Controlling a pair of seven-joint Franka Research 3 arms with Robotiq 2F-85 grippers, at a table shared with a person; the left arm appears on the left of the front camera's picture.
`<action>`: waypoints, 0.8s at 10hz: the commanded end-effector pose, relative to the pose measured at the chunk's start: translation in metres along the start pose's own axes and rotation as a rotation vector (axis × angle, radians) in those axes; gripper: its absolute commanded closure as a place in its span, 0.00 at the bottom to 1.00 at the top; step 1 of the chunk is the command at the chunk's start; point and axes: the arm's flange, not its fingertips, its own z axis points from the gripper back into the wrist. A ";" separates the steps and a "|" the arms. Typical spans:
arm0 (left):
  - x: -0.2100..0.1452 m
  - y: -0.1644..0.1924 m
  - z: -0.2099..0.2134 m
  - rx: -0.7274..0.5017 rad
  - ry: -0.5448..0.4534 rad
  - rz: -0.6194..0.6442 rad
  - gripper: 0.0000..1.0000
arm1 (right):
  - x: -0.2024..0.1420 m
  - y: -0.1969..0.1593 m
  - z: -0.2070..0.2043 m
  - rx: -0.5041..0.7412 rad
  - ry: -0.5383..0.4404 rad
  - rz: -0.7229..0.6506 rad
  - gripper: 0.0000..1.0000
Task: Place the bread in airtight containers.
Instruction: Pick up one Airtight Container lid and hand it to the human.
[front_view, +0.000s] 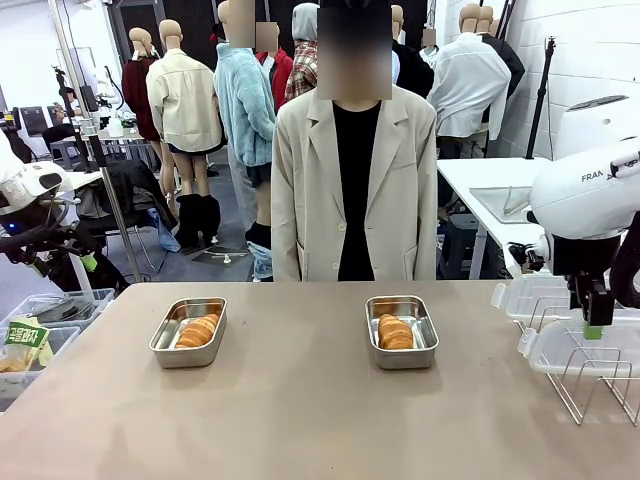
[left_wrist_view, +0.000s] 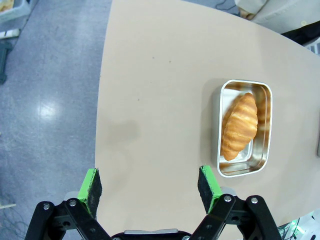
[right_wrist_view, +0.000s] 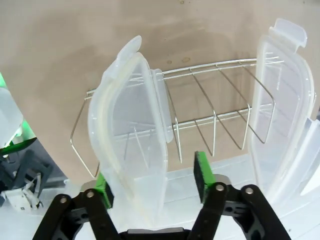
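Two steel containers stand open on the tan table, the left container (front_view: 163, 345) and the right container (front_view: 428, 335). A golden ridged bread roll lies in each, the left bread (front_view: 197, 330) and the right bread (front_view: 396, 332). My left gripper (left_wrist_view: 150, 187) hangs open over the table's edge, well short of a container (left_wrist_view: 246, 82) with bread (left_wrist_view: 240, 125) in it. My right gripper (front_view: 594, 322) is at the right end of the table, pointing down. Its jaws (right_wrist_view: 152, 182) straddle an upright clear lid (right_wrist_view: 132, 130). One pad is at the lid. The other pad (right_wrist_view: 202, 172) stands apart from it.
A wire rack (right_wrist_view: 210, 125) holds the lids upright, with a second clear lid (right_wrist_view: 282, 110) in its far slot. The rack (front_view: 590, 385) sits at the table's right edge. A person in a beige jacket (front_view: 300, 190) stands at the far side. Bins (front_view: 40, 340) stand off the left edge.
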 end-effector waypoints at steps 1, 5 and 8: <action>-0.001 0.000 0.001 0.011 -0.008 0.003 0.00 | 0.001 -0.003 -0.001 -0.024 0.034 -0.022 0.66; -0.001 0.000 0.001 0.011 -0.008 0.003 0.00 | 0.000 0.000 0.002 -0.022 0.031 -0.021 1.00; -0.001 0.000 0.001 0.011 -0.008 0.003 0.00 | -0.001 0.002 0.003 -0.020 0.029 -0.024 1.00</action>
